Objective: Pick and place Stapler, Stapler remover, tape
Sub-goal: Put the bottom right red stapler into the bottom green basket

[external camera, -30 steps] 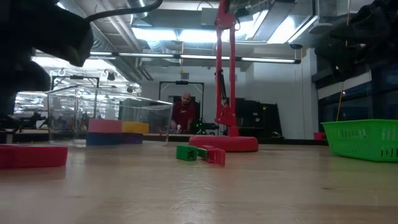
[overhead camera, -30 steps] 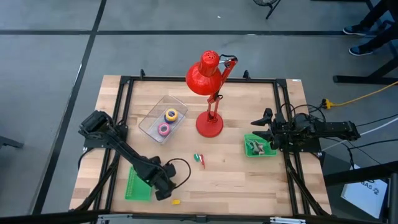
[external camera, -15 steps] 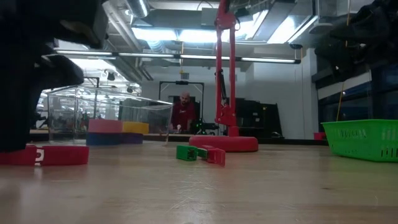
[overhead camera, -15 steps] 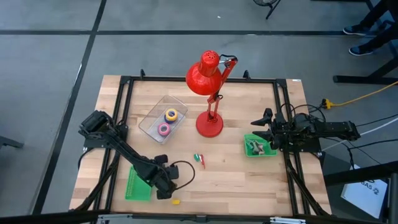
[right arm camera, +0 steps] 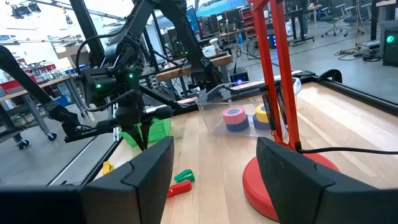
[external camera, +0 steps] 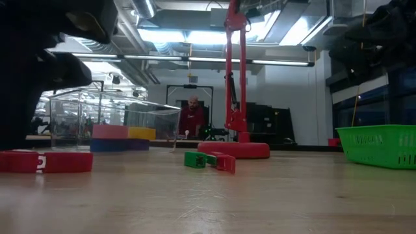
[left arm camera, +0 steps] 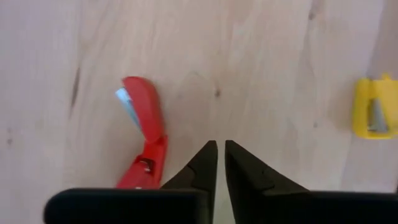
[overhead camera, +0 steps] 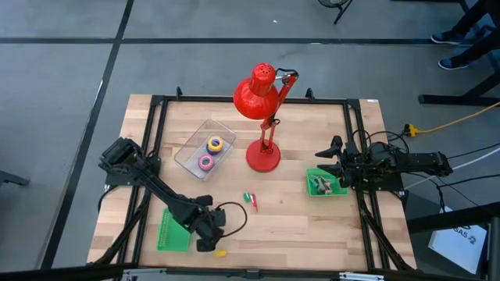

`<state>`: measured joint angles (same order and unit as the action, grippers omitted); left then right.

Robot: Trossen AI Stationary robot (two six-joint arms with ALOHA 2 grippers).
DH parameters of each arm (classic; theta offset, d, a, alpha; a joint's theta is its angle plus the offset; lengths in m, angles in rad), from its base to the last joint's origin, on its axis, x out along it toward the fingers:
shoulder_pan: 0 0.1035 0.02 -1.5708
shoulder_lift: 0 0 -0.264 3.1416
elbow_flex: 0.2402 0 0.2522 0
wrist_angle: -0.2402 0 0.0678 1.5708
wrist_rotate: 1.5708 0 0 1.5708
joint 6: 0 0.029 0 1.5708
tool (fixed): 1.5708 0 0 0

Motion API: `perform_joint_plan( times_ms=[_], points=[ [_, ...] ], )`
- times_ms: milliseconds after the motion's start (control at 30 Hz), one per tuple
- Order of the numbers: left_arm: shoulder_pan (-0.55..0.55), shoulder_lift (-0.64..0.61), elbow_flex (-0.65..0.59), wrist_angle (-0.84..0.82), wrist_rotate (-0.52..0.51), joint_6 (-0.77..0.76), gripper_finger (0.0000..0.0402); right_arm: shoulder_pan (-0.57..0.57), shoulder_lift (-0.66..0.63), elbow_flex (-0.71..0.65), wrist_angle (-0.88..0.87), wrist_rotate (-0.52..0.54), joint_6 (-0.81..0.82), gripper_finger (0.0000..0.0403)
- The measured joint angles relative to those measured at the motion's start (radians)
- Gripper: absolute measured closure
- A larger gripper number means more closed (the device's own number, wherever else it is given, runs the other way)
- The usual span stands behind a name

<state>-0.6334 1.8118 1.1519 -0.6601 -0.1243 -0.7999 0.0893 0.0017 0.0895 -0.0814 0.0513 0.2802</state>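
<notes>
Red against the pale wood, the stapler (left arm camera: pixel 144 147) lies just beside the left claw (left arm camera: pixel 220 163), whose fingers are nearly together and grip nothing, with a small yellow piece (left arm camera: pixel 374 106) near them on the surface (overhead camera: pixel 297 218). The tape rolls (overhead camera: pixel 211 152) sit in a clear tray (overhead camera: pixel 191 148) beside the red lamp (overhead camera: pixel 263 117). A green-and-red stapler remover (overhead camera: pixel 251 200) lies mid-surface, and the right claw (overhead camera: pixel 332 165), spread wide, hovers over a green basket (overhead camera: pixel 324 189).
</notes>
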Motion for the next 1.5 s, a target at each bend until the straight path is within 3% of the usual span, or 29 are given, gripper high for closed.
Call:
perform_joint_plan(
  times_ms=[400, 667, 1033, 1267, 1400, 1500],
  points=[
    [0.030, 0.000, 0.000, -0.074, -0.015, 0.002, 0.0276, 0.000, 0.000, 0.000, 0.000, 0.000, 0.000, 0.0171],
    [0.033, 0.000, 0.000, -0.074, -0.064, 0.002, 0.0249, 0.000, 0.000, 0.000, 0.000, 0.000, 0.000, 0.0171],
    [0.061, 0.005, -0.044, -0.001, -0.068, 0.010, 0.0277, 0.000, 0.000, 0.000, 0.000, 0.000, 0.000, 0.0171],
    [0.061, 0.054, -0.040, 0.013, 0.021, 0.021, 0.0328, 0.000, 0.000, 0.000, 0.000, 0.000, 0.000, 0.0171],
    [0.061, 0.054, -0.038, 0.015, 0.011, 0.003, 0.0362, 0.000, 0.000, 0.000, -0.001, 0.000, 0.000, 0.0171],
    [0.061, 0.033, -0.040, 0.024, -0.007, -0.027, 0.0363, 0.000, 0.000, 0.000, -0.001, 0.000, 0.000, 0.0171]
  ],
)
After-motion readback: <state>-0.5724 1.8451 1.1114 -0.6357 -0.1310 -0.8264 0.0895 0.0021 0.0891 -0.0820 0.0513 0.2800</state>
